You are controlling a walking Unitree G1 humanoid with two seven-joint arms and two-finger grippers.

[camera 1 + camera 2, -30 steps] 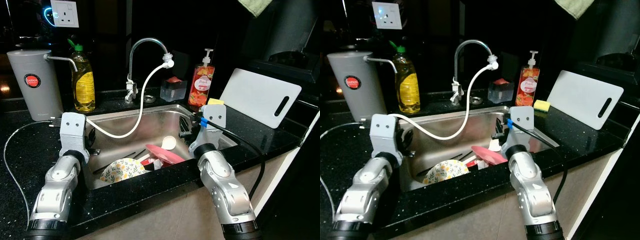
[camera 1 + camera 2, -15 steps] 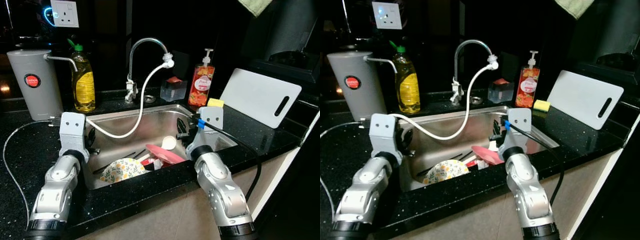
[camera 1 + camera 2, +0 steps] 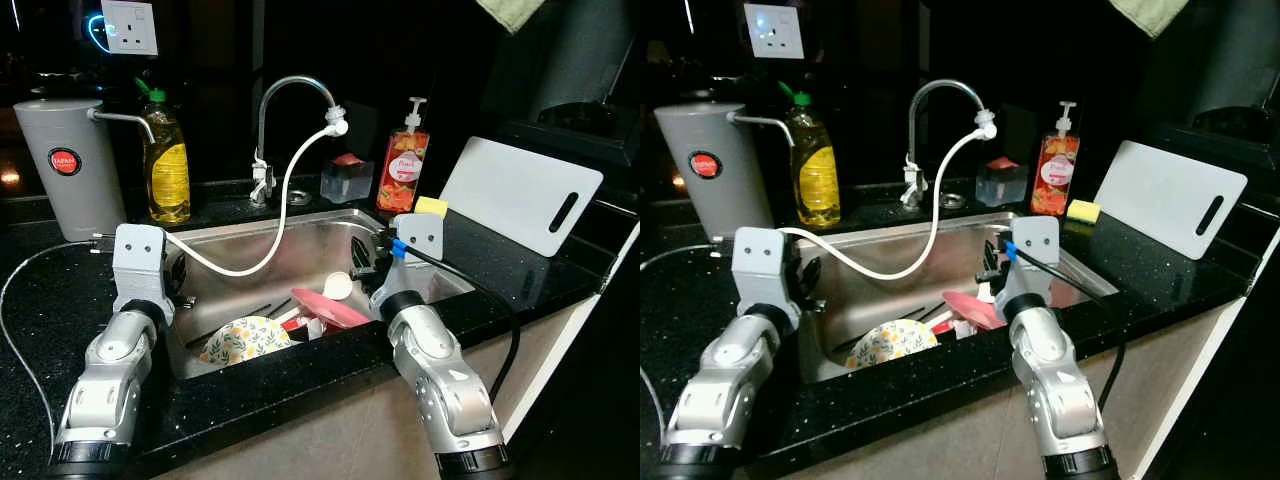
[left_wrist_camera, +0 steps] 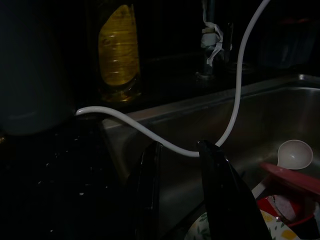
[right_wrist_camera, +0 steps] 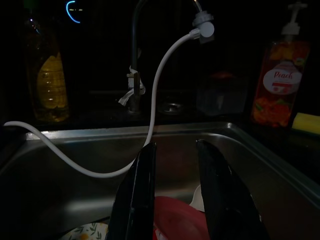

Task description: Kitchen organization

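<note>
**Grippers hanging over a crowded sink, hose in the way**

The sink (image 3: 300, 235) is occupying the centre of the head views, and the dishes to be sorted are lying in its lower middle: a floral plate (image 3: 243, 338), a red dish (image 3: 328, 307) just to its right, and a white ladle (image 3: 338, 286) resting above that. A white hose (image 3: 270, 225) is sagging from the faucet (image 3: 285, 105) across the basin toward the left rim.

The likeliest trouble is the left gripper (image 4: 180, 195) snagging that hose: in the left wrist view the hose is crossing right at the tip of one finger (image 4: 212, 160), so a downward reach for the plate could drag it and tug the faucet head. The left gripper is released, fingers apart, holding nothing. The right gripper (image 5: 172, 190) is likewise spread and empty, hovering above the red dish; closing on the stacked pieces could be tipping one against the ladle and sending it sliding.

Against the frame a second ago, the left arm is sitting slightly further left in the picture, the right arm has edged leftward over the basin, and the dishes are lying as they were.
</note>
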